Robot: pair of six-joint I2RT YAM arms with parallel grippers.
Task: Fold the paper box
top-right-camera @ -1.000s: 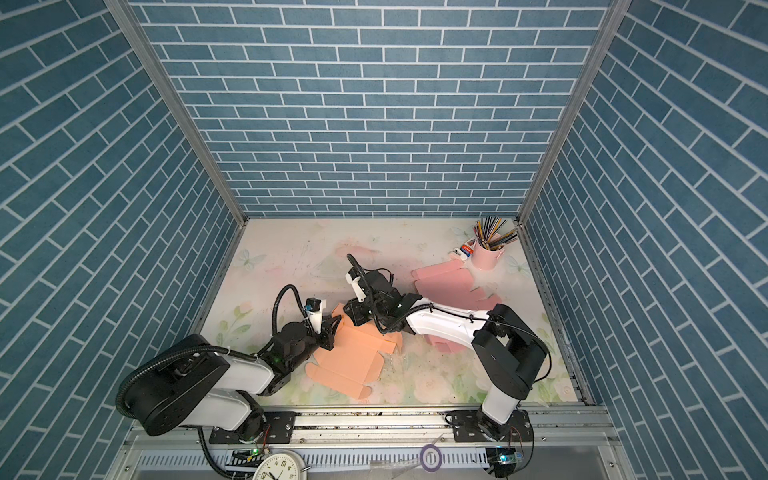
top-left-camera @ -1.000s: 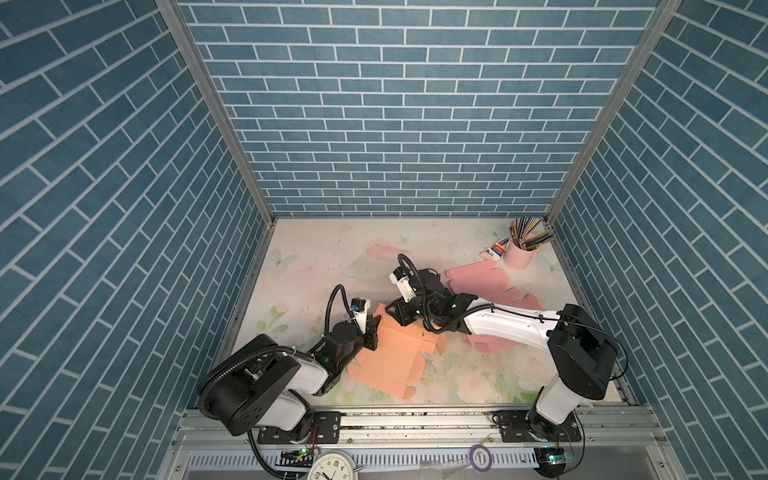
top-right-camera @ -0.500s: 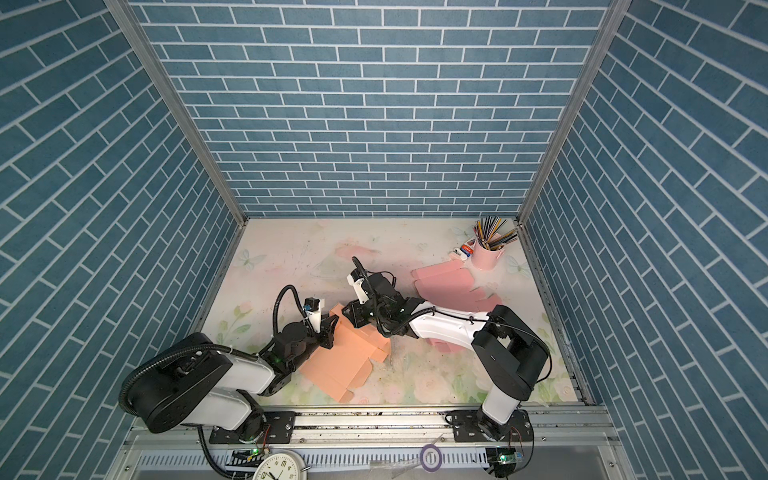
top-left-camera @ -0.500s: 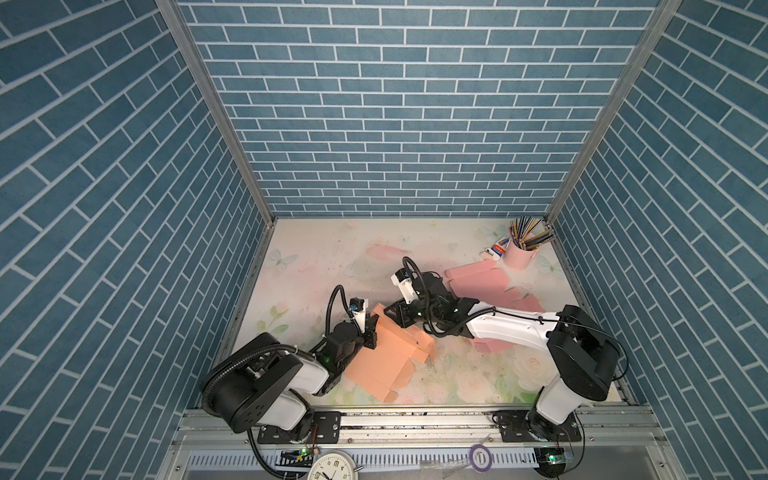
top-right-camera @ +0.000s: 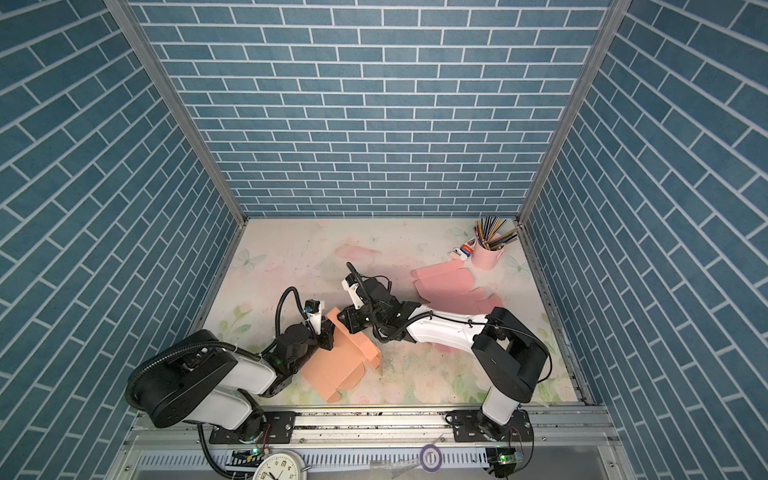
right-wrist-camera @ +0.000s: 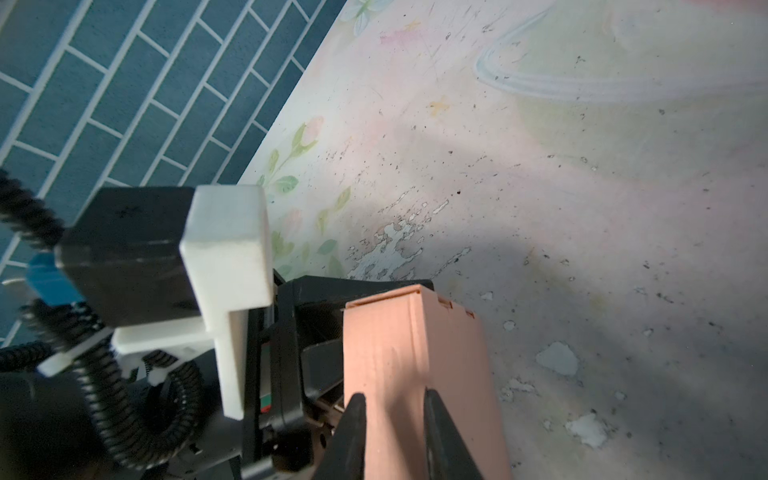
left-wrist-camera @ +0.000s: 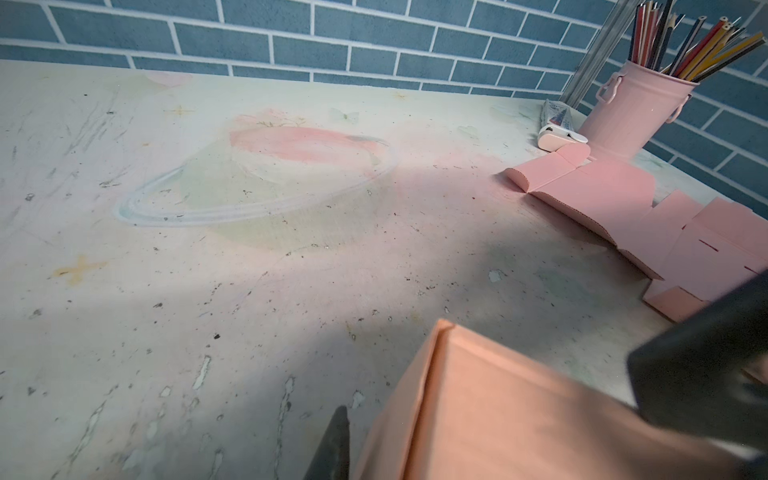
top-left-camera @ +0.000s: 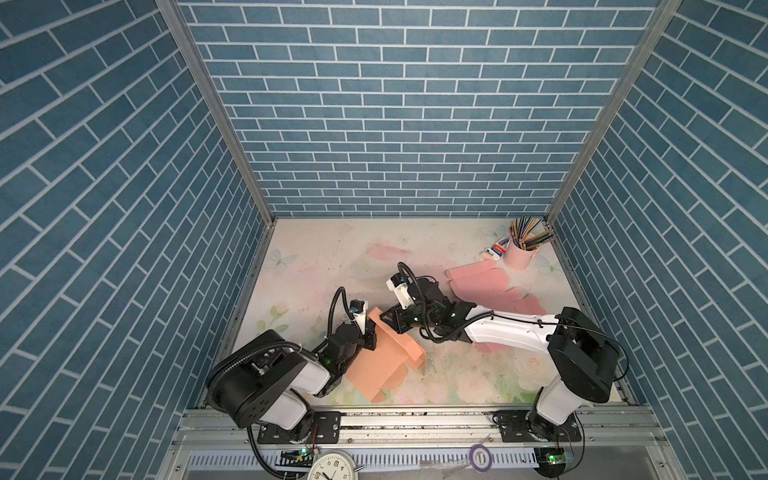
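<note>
The orange paper box [top-left-camera: 380,363] [top-right-camera: 334,368] lies partly folded at the front middle of the table, its far wall standing up. My right gripper [top-left-camera: 390,322] [top-right-camera: 347,319] reaches across to that wall. In the right wrist view its two black fingers [right-wrist-camera: 358,411] are slightly apart in front of the wall's face. My left gripper [top-left-camera: 371,334] [top-right-camera: 328,338] sits at the box's far left corner. In the left wrist view one finger [left-wrist-camera: 337,440] shows just beside the box wall [left-wrist-camera: 519,415], and the other finger is hidden behind it.
Flat pink box sheets [top-left-camera: 482,282] [left-wrist-camera: 602,199] lie at the back right, partly under the right arm. A pink cup of pencils [top-left-camera: 521,253] [left-wrist-camera: 631,116] and a small white tube [top-left-camera: 496,250] stand in the back right corner. Brick walls close three sides.
The box's right part has been lifted and folded over toward the left, so the box looks narrower. Both grippers stayed at its far edge, the right one a little closer to the left one.
</note>
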